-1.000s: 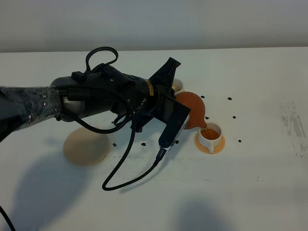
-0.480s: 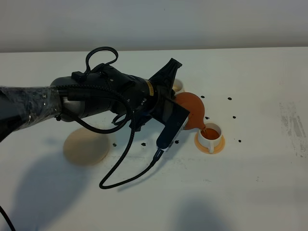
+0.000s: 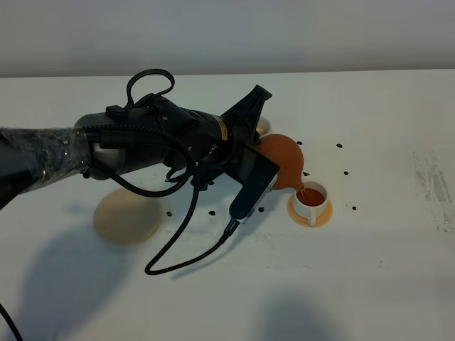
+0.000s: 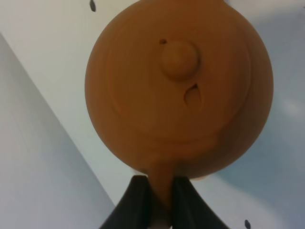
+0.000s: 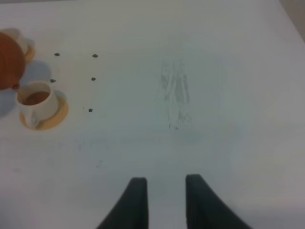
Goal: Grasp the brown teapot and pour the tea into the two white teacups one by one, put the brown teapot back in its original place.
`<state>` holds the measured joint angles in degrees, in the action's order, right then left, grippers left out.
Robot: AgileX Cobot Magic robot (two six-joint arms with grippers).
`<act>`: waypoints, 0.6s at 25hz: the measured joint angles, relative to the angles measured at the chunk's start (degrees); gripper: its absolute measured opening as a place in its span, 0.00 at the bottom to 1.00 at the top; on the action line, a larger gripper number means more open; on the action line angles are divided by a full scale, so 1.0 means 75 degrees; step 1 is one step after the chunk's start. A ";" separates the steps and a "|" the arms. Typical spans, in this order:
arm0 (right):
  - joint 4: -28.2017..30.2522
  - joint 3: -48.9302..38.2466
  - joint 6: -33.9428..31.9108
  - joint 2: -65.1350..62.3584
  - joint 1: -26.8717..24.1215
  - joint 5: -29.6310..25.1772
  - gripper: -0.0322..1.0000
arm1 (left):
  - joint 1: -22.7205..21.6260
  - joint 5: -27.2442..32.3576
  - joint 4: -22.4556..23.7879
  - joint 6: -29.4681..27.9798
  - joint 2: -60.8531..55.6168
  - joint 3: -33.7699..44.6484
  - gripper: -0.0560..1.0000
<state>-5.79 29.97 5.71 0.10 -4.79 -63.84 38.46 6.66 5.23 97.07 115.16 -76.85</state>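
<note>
The left gripper [image 4: 160, 186] is closed tight on the loop handle [image 4: 162, 171] of the brown teapot [image 3: 286, 160], one finger on either side of it. The teapot hangs tipped well over, a little right of the worktop's middle. Its knobbed lid [image 4: 178, 86] faces the wrist camera and its spout [image 3: 299, 182] points down and to the right.

A thin stream of tea [image 3: 302, 189] runs from the spout into the white teacup [image 3: 311, 199] just below. The spout sits by the cup's left rim, but I cannot tell whether the two touch. This cup stands on its orange saucer [image 3: 310, 216], and amber liquid shows inside it.

The second white teacup [image 3: 263, 128] sits farther back, just beyond the teapot, and is largely hidden by the arm. The beige coaster [image 3: 126, 217] lies flat on the left, well apart from the teapot. Dark specks [image 3: 339, 146] dot the worktop [image 3: 384, 270] around the cups.

The right gripper [image 5: 166, 183] hovers over a plain stretch of worktop to the right of the cups. Its fingers stand a little apart and hold nothing.
</note>
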 joint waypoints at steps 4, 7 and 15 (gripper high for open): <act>0.0000 0.0000 0.0000 0.0000 0.0000 0.0000 0.25 | 0.0000 -0.0045 0.0056 0.0002 0.0000 0.0000 0.14; 0.0000 0.0000 0.0000 0.0000 0.0000 0.0000 0.25 | 0.0000 -0.0045 0.0156 0.0009 0.0000 0.0000 0.14; 0.0000 0.0000 0.0000 0.0000 0.0000 0.0000 0.25 | 0.0000 -0.0153 0.0288 0.0009 0.0000 0.0000 0.14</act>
<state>-5.79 29.97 5.71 0.10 -4.79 -63.84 38.46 5.51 7.39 97.14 115.16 -76.85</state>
